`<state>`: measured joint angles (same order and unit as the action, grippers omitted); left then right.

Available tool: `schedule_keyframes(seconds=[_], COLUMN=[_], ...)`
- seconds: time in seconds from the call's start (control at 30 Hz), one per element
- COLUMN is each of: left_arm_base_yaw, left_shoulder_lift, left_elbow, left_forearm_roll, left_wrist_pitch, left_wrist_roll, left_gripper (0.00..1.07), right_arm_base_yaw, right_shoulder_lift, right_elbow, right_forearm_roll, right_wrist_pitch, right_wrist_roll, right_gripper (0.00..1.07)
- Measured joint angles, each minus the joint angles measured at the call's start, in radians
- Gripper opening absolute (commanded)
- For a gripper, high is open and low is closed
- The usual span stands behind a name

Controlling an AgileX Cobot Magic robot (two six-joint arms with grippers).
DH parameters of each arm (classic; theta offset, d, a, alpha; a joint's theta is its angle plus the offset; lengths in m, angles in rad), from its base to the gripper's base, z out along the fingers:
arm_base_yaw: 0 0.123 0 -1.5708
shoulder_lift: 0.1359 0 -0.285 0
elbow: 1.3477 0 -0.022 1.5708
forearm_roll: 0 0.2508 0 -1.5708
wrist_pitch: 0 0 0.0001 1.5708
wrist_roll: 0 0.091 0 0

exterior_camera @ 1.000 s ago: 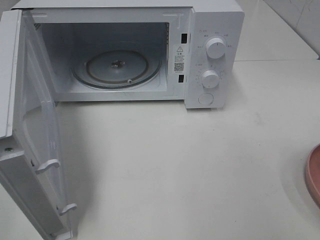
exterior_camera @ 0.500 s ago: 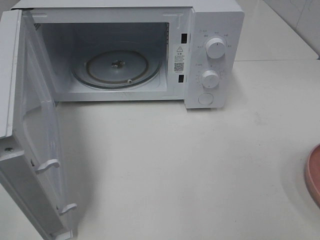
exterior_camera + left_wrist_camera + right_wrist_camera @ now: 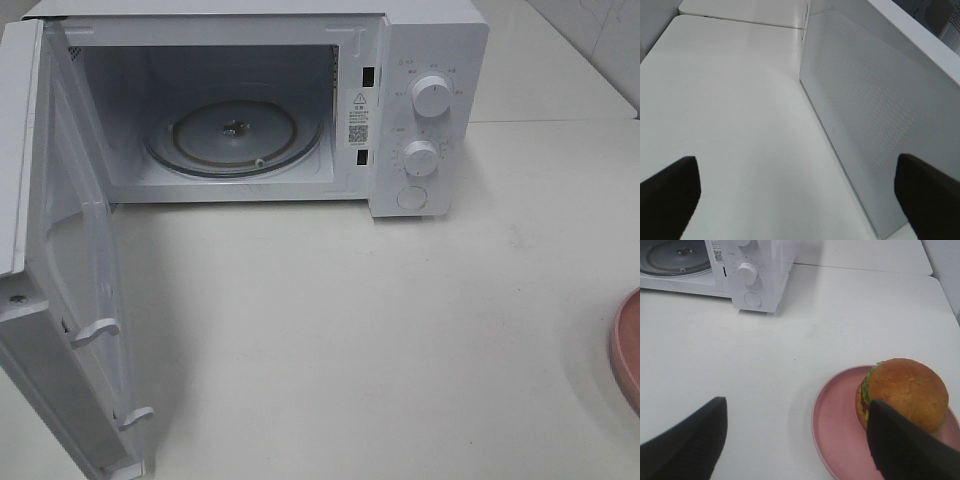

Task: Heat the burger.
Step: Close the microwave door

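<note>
Now the right gripper [image 3: 795,440] hovers wide open above the table [image 3: 790,350], the burger [image 3: 902,395] on its plate [image 3: 835,435] just beyond one finger, while the left gripper [image 3: 800,192] gapes beside the microwave door [image 3: 865,115].

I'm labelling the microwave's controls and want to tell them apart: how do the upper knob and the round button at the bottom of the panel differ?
The upper knob stands out from the panel, while the round button lies nearly flush with it. The upper knob has printed markings around it; the round button has none visible. The upper knob sits at the top of the panel, the round button at its bottom, with a second knob between them. Both are round and white.
</note>
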<state>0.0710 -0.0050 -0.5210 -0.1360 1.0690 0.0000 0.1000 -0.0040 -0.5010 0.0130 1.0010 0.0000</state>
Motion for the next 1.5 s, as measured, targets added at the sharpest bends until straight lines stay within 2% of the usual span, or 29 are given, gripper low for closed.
schedule_keyframes(seconds=[1.5], left_arm_base_yaw=[0.000], left_shoulder_lift=[0.000], left_elbow=[0.000], left_forearm_roll=[-0.001], left_wrist_pitch=[0.000], left_wrist_roll=[0.000], left_gripper=[0.98], right_arm_base_yaw=[0.000], right_shoulder_lift=[0.000], right_elbow=[0.000], right_forearm_roll=[0.001], right_wrist_pitch=[0.000], right_wrist_roll=[0.000], right_gripper=[0.76])
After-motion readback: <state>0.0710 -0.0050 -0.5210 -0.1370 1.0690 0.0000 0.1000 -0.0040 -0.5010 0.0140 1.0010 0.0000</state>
